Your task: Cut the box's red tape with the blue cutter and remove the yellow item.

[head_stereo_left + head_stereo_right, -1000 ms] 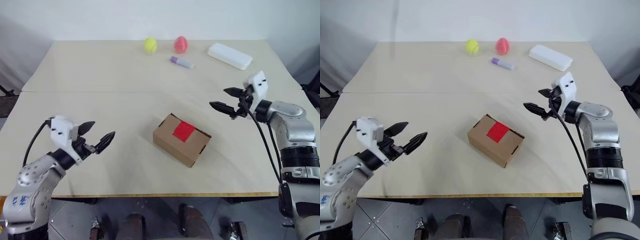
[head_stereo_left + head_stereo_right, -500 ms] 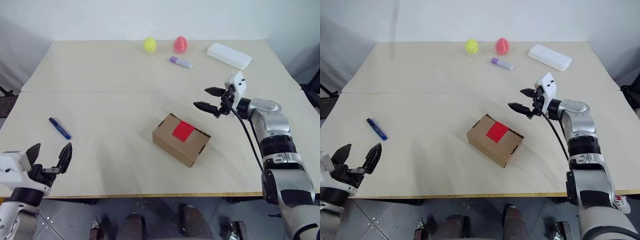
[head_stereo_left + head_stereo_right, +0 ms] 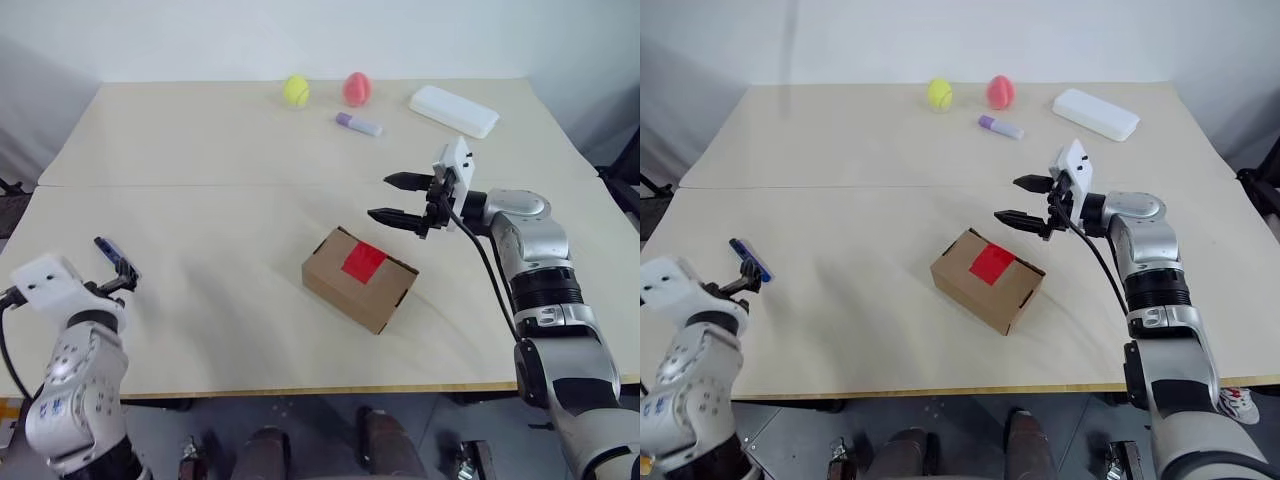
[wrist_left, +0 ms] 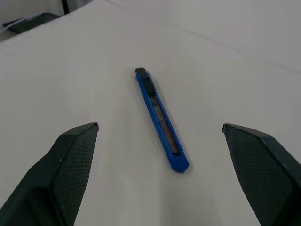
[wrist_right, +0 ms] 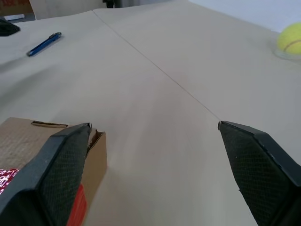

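The box (image 3: 360,277) is seen near the middle of the table (image 3: 200,160), closed, with the red tape (image 3: 365,261) on its top face. Its place on the table is unchanged from a second ago. The blue cutter (image 4: 161,119) lies flat on the table well apart from the box, at about 9 o'clock from it, close to the table's left edge.

A second ago the left gripper (image 4: 160,176) was held over the table between the cutter's place and the box, and the cutter was hidden behind the arm. It has since been swung out to the left and turned, so that the cutter is now uncovered and lies just ahead of the gap between the black fingers (image 4: 61,165). The fingers are spread wide, with nothing between them, and the cutter is not touched.

The right gripper (image 3: 400,199) has been moved leftward from the table's right side. It is now held above the table at about 1 o'clock from the box, close to the box's far corner, pointing left. Its fingers are likewise spread wide and hold nothing.

At the table's far edge a yellow-green ball (image 3: 295,91), a pink ball (image 3: 357,88), a lilac tube (image 3: 358,124) and a white case (image 3: 454,110) are seen, all where they were before.
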You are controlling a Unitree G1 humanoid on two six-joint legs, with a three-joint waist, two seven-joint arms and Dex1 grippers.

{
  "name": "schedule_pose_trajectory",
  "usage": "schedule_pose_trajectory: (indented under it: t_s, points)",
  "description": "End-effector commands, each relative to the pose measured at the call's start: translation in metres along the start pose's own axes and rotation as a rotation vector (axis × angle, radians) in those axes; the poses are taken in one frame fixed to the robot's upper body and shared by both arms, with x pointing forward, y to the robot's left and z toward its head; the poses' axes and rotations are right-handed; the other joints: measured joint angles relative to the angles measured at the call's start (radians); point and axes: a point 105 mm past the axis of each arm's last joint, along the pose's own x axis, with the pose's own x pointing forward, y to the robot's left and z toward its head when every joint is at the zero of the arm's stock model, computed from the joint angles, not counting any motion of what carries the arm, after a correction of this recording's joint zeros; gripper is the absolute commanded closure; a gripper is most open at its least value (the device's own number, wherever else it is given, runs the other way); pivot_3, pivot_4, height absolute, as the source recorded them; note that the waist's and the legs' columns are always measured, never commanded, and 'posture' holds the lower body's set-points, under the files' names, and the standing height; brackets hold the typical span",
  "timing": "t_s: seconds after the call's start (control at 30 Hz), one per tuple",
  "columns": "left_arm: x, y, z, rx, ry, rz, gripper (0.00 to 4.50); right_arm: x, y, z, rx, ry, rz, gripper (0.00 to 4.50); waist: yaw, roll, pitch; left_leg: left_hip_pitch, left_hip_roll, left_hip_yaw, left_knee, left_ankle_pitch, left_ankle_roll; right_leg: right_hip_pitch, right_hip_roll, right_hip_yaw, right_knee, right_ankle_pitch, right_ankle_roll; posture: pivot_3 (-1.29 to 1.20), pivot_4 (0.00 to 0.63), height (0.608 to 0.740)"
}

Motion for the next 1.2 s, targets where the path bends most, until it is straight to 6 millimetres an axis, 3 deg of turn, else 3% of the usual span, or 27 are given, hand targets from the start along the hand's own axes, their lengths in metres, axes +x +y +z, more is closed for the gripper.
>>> schedule_pose_trajectory:
  t_s: [0.03, 0.27, 0.43, 0.9, 1.2]
  points:
    - [0.014, 0.001, -0.002, 0.031, 0.066, 0.049, 0.01, -0.003, 0.004, 0.014, -0.031, -0.048, 0.012, 0.00, 0.000, 0.000, 0.000, 0.000, 0.000, 0.000, 0.000, 0.000, 0.000, 0.000, 0.000, 0.000, 0.000, 0.000, 0.000, 0.00, 0.150, 0.740]
    - [0.033, -0.006, -0.011, 0.045, 0.165, 0.086, 0.01, -0.004, 0.006, 0.013, -0.029, -0.051, 0.007, 0.00, 0.000, 0.000, 0.000, 0.000, 0.000, 0.000, 0.000, 0.000, -0.001, -0.001, 0.000, -0.001, 0.000, 0.000, 0.000, 0.00, 0.150, 0.740]
    - [0.042, 0.004, -0.016, 0.051, 0.203, 0.161, 0.01, -0.005, 0.006, 0.012, -0.030, -0.043, 0.000, 0.00, 0.000, 0.000, 0.000, 0.000, 0.000, 0.000, 0.000, 0.000, -0.001, -0.001, 0.000, -0.001, 0.000, 0.000, 0.000, 0.00, 0.150, 0.740]
    - [0.046, 0.014, -0.019, 0.052, 0.211, 0.201, 4.10, -0.007, 0.001, 0.015, -0.043, -0.035, -0.029, 0.00, -0.001, 0.000, 0.000, 0.002, 0.000, 0.001, 0.000, 0.001, -0.002, -0.001, 0.000, -0.001, 0.002, 0.000, 0.000, 0.00, 0.150, 0.740]
    - [0.042, 0.022, -0.018, 0.072, 0.209, 0.214, 4.10, -0.007, 0.000, 0.016, -0.050, -0.032, -0.031, 0.00, -0.002, 0.000, 0.000, 0.002, 0.000, 0.002, 0.000, 0.001, -0.002, -0.001, 0.000, -0.001, 0.002, 0.000, 0.000, 0.00, 0.150, 0.740]
